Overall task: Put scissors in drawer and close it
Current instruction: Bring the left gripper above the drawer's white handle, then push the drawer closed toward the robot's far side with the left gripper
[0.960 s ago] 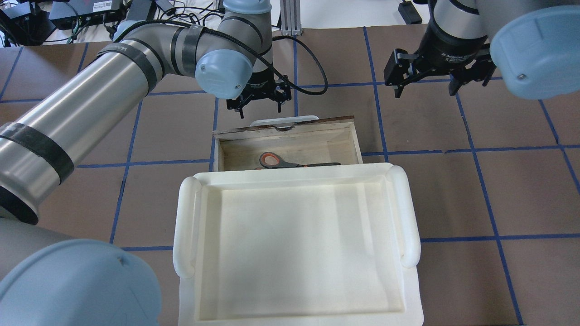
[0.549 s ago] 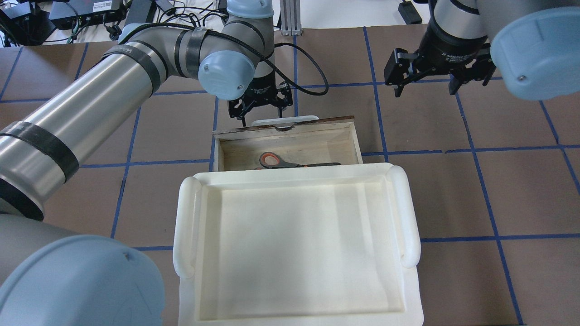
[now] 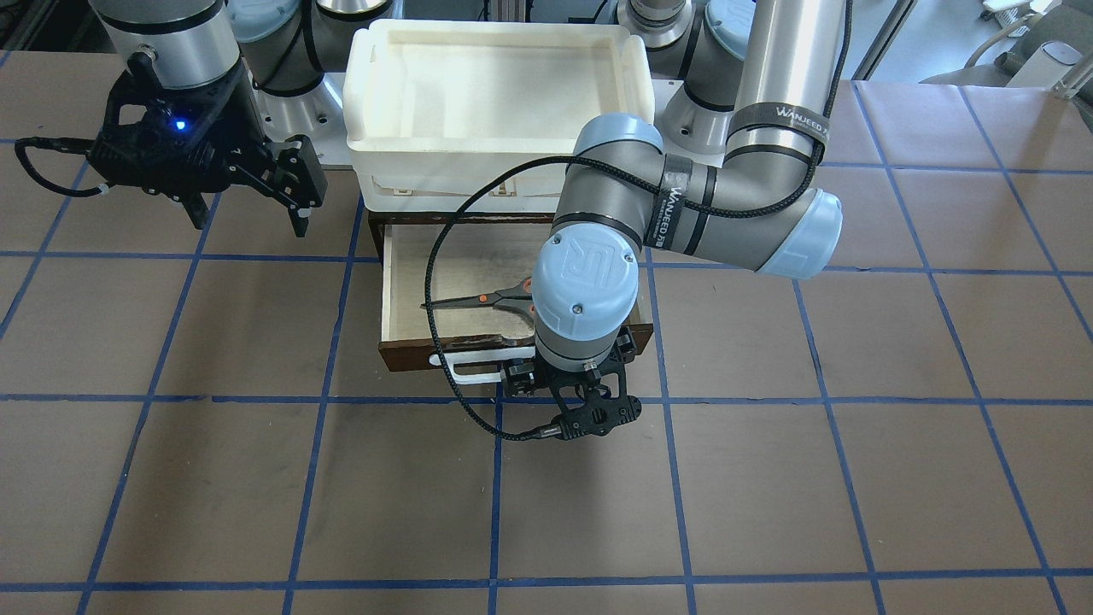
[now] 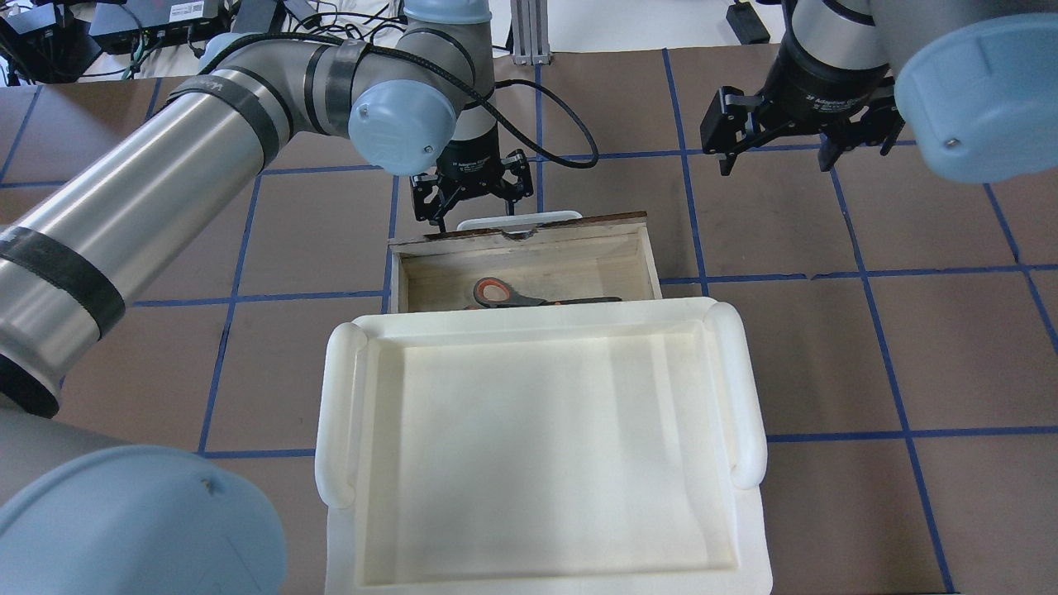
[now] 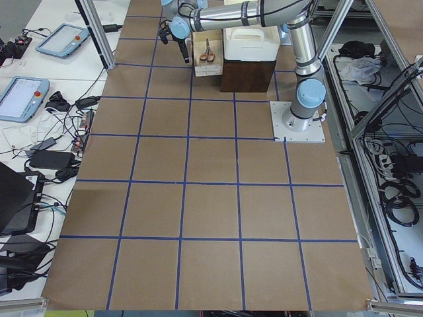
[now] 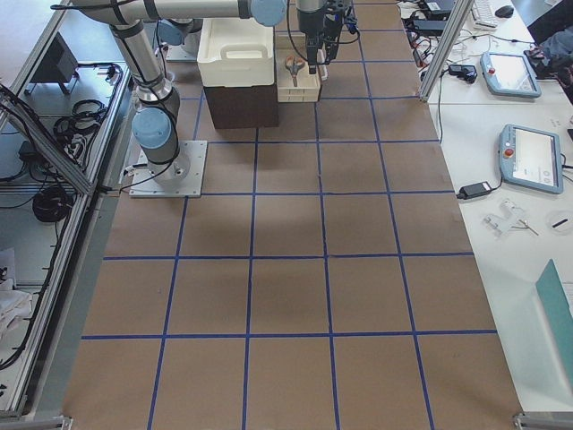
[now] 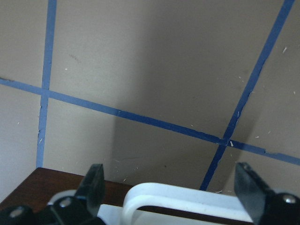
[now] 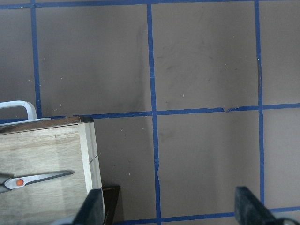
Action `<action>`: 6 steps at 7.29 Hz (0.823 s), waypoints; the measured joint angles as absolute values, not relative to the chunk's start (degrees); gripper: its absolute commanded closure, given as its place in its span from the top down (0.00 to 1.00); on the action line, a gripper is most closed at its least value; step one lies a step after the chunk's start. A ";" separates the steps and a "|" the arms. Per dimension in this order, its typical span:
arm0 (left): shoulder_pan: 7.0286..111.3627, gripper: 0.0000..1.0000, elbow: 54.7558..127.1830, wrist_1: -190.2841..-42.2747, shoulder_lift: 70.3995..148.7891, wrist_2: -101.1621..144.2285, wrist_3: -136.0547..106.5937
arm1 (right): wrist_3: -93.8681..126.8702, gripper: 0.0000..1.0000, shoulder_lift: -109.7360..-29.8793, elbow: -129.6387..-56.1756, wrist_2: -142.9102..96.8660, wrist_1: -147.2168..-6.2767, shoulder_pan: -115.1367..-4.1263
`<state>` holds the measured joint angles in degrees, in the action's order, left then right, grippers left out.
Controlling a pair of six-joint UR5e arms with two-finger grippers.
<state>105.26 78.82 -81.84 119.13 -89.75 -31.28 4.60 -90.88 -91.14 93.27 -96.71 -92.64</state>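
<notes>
Watching the overhead feed, I saw that the left gripper (image 4: 474,207) had crept in over the last second, from a spot short of the drawer (image 4: 570,263) to one right at its white handle (image 4: 519,221). Its jaws were spread wide, and on the wrist camera the handle sat between the two fingers; I could not tell whether either one touched it. The drawer itself had not budged. It stood pulled out from under the white tray (image 4: 537,318), and the scissors (image 4: 529,296) lay flat on its wooden floor in the same place as before, with the blades pointing toward the robot's right.

I took that to mean the first half of the job was done, and that only the closing push remained. I judged the left arm was lining up for it.

The right gripper (image 4: 777,153) had kept its place, hanging above the table (image 4: 826,347) well off to the side, jaws spread and holding nothing.
</notes>
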 measured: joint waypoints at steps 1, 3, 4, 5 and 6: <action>105.23 1.00 79.06 -82.39 118.88 -89.32 -31.29 | 4.63 1.00 -90.88 -91.14 93.13 -97.08 -92.64; 105.18 1.00 79.25 -83.93 118.44 -89.00 -31.14 | 4.54 1.00 -90.83 -91.14 93.14 -97.94 -92.64; 105.15 1.00 79.27 -84.48 118.19 -88.96 -30.93 | 4.52 1.00 -90.81 -91.14 93.15 -98.01 -92.64; 105.13 1.00 79.36 -85.26 117.88 -89.01 -30.60 | 4.53 1.00 -90.80 -91.14 93.20 -98.06 -92.64; 105.12 1.00 79.46 -86.32 117.54 -89.15 -30.16 | 4.42 1.00 -90.79 -91.14 93.30 -98.17 -92.64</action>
